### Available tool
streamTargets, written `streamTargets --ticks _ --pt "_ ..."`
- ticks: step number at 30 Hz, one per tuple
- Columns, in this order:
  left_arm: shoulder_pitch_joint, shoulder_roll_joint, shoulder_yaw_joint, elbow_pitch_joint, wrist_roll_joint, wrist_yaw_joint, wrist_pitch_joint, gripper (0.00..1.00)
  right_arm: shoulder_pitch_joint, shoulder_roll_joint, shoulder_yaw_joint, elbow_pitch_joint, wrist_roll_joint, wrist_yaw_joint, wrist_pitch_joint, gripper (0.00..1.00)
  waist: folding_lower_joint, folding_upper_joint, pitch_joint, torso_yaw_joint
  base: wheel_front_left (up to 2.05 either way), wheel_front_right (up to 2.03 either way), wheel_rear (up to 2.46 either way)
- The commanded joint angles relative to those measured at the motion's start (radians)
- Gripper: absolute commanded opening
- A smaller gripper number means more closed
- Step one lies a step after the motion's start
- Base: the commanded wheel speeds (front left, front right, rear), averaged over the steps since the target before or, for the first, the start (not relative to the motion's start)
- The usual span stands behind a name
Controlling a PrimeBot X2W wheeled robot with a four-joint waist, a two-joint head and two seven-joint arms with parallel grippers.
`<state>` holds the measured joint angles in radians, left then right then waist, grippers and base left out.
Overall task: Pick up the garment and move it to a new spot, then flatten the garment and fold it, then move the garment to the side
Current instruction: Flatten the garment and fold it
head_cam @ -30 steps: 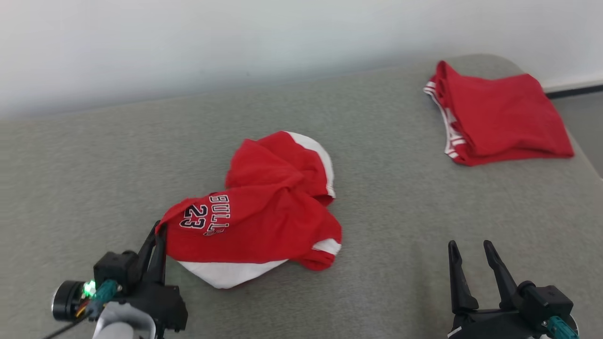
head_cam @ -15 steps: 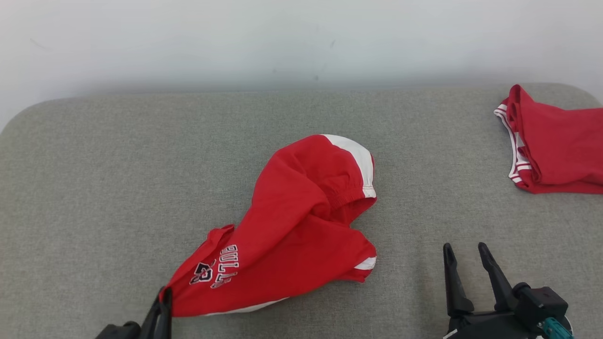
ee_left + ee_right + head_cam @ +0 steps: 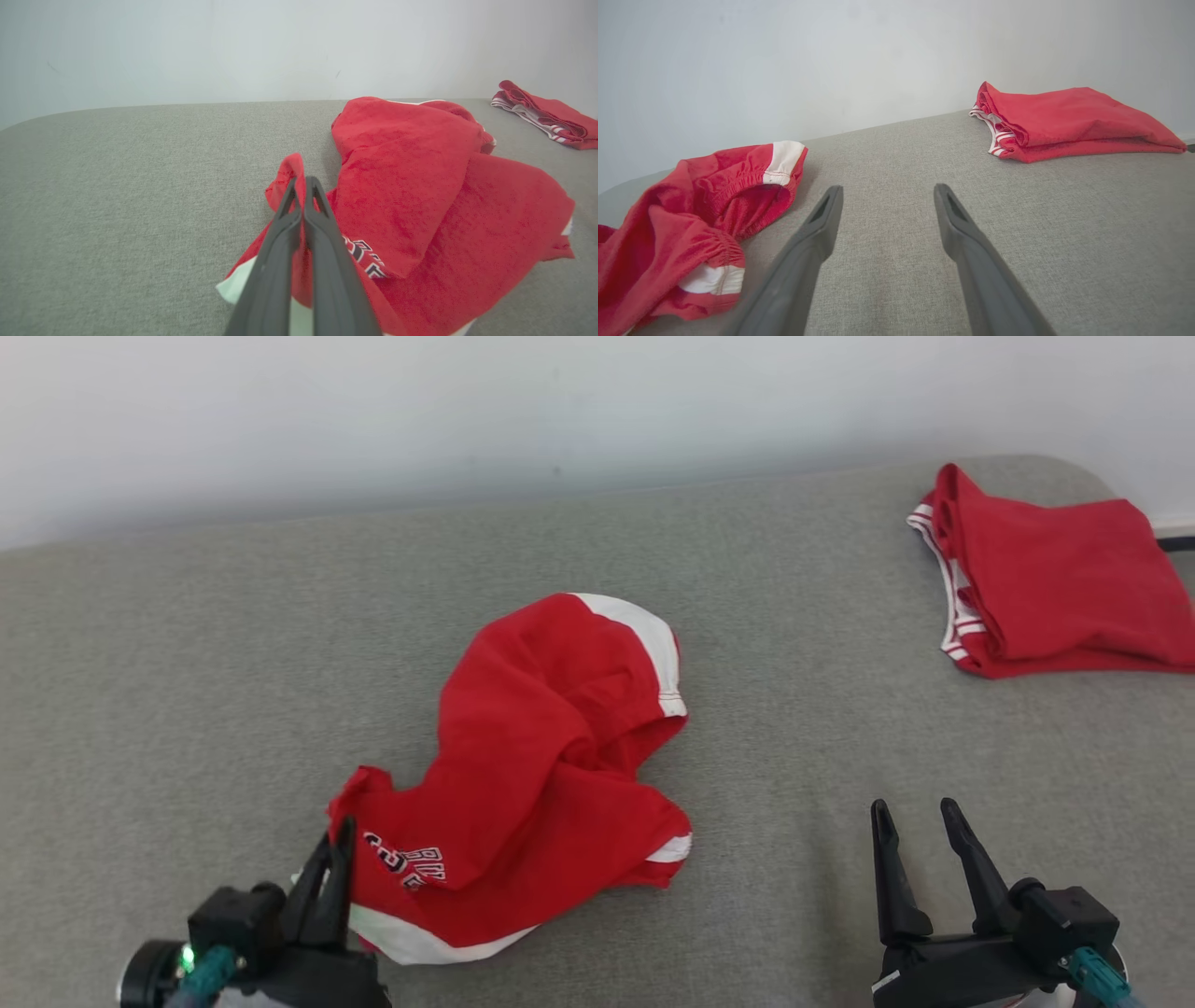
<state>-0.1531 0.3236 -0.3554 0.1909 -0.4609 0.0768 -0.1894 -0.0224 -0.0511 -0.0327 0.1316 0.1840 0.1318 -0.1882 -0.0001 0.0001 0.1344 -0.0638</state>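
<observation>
Grips the garment (image 3: 551,756) by a red corner with the left gripper (image 3: 338,835), low at the left of the head view, long dark fingers pressed flat together on the cloth. In the left wrist view, shows a small loop of red fabric poking up past those closed tips and a white band just beneath them. Has the garment, red shorts with white trim, lying crumpled near the middle of the grey padded surface (image 3: 187,663): one white-edged opening arched toward the far side, another white strip along the near edge, a short white patch at the right-hand fold. Shows part of a black-and-white print on a fold just beside the pinched corner, too creased to read. Holds the right gripper (image 3: 913,807) low at the right, spread wide and grasping nothing, tips pointing away over bare grey cloth, well apart from the garment. In the right wrist view, looks out between those parted fingers (image 3: 822,219), with the crumpled red cloth off to the left. Has a second red garment (image 3: 1055,588), folded, with white-striped edges, at the far right corner of the surface, well apart from the crumpled one. Ends at a plain pale wall (image 3: 467,411) behind.
</observation>
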Motion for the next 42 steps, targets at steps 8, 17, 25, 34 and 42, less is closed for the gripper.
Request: streamTargets --ticks 8,17,25,34,42 --pt "-0.158 0.025 0.026 0.202 0.000 -0.048 -0.036 0.00 -0.029 0.002 -0.002 0.011 0.003 -0.003 -0.015 1.00 0.0001 -0.0001 0.049 -0.115 0.00 0.00 0.00" --pt "-0.207 -0.004 0.020 0.329 0.016 -0.075 -0.068 1.00 -0.012 0.002 -0.014 0.026 0.006 -0.003 -0.020 1.00 0.0001 -0.0001 0.028 -0.090 0.00 0.00 0.00" --pt "-0.139 -0.005 0.026 0.239 0.044 -0.059 -0.076 1.00 0.007 0.002 -0.009 0.033 0.009 -0.003 -0.019 1.00 0.0001 -0.0001 -0.016 -0.023 0.00 0.00 0.00" --pt "-0.016 0.057 0.049 0.086 0.040 -0.017 -0.033 1.00 0.018 0.002 -0.002 0.042 0.018 -0.003 -0.020 1.00 0.0001 -0.0001 -0.032 0.000 0.00 0.00 0.00" --pt "-0.025 0.056 0.013 0.095 0.034 -0.037 0.024 1.00 -0.002 0.002 -0.001 0.037 0.010 -0.003 -0.017 1.00 0.0001 -0.0001 -0.004 -0.034 0.00 0.00 0.00"
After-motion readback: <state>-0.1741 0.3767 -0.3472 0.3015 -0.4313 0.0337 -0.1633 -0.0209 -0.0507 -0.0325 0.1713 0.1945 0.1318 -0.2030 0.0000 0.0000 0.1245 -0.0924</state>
